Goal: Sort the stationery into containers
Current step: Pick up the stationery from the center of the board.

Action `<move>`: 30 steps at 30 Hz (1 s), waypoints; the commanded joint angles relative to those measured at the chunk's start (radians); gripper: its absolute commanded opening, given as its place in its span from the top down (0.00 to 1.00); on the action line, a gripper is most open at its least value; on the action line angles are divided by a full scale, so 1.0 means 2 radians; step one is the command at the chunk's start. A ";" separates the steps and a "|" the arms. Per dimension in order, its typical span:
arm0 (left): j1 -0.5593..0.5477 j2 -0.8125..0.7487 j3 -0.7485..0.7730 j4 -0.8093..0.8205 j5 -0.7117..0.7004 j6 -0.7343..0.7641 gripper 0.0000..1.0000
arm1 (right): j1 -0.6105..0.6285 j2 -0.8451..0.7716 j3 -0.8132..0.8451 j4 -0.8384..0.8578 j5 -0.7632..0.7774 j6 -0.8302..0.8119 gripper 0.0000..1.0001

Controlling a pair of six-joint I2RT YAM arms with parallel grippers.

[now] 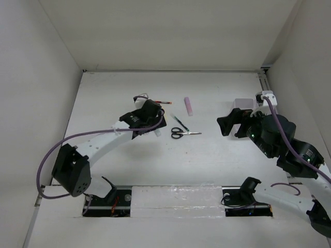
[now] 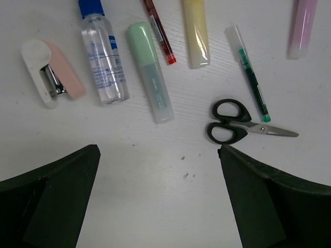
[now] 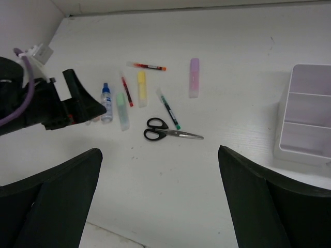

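Top external view showed a white table (image 1: 155, 165) boxed in by plain white walls (image 1: 31, 77) on the left, back and right. A glossy pale strip (image 1: 170, 199) ran along the near edge between the 2 arm bases. Seen from the left wrist, the surface was matte and finely grained, with a few dark specks.

The left gripper (image 1: 155, 121) hung over the left-centre of the table, its fingers (image 2: 51, 196) spread wide and gripping nothing. Just beyond it the stationery (image 3: 140, 90) lay flat in a loose row:
- a small white and pink stapler (image 2: 49, 75)
- a blue-capped clear bottle (image 2: 103, 62)
- a pale green marker (image 2: 150, 72)
- a red pen (image 2: 159, 31)
- a yellow marker (image 2: 195, 31)
- a green pen (image 2: 252, 77) with a clear cap
- a pink marker (image 2: 302, 26), farthest right

Black-handled scissors (image 2: 227, 123) lay shut just beside the green pen's tip, on the nearer side, blades pointing right. A 2nd red pen (image 3: 147, 66) sat apart behind the row.

The right gripper (image 1: 227, 126) hovered over the right side, its fingers (image 3: 51, 196) likewise spread and empty. The containers (image 3: 305, 155), joined white bins with 3 compartments in sight, stood toward the right wall, well apart from the stationery.
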 commanded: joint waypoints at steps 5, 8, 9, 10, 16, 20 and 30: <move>-0.018 0.048 0.050 -0.010 -0.094 -0.117 0.00 | 0.002 0.001 -0.012 0.036 -0.022 -0.004 0.00; -0.014 0.070 0.055 -0.010 -0.104 -0.117 0.00 | 0.002 0.005 -0.012 0.036 -0.029 -0.004 0.00; -0.005 0.086 0.061 -0.005 -0.104 -0.117 0.00 | 0.002 0.005 -0.012 0.041 -0.033 -0.004 0.00; 0.001 0.095 0.066 -0.005 -0.098 -0.111 0.00 | 0.002 0.005 -0.012 0.041 -0.033 -0.004 0.00; 0.005 0.151 0.078 0.010 -0.098 -0.106 0.09 | 0.002 0.010 -0.017 0.056 -0.043 -0.004 0.00; 0.028 0.161 0.078 0.015 -0.098 -0.106 0.17 | 0.002 0.015 -0.017 0.056 -0.048 -0.004 0.00; 0.059 0.194 0.053 0.060 -0.067 -0.066 0.26 | 0.002 0.019 -0.021 0.061 -0.058 -0.004 0.00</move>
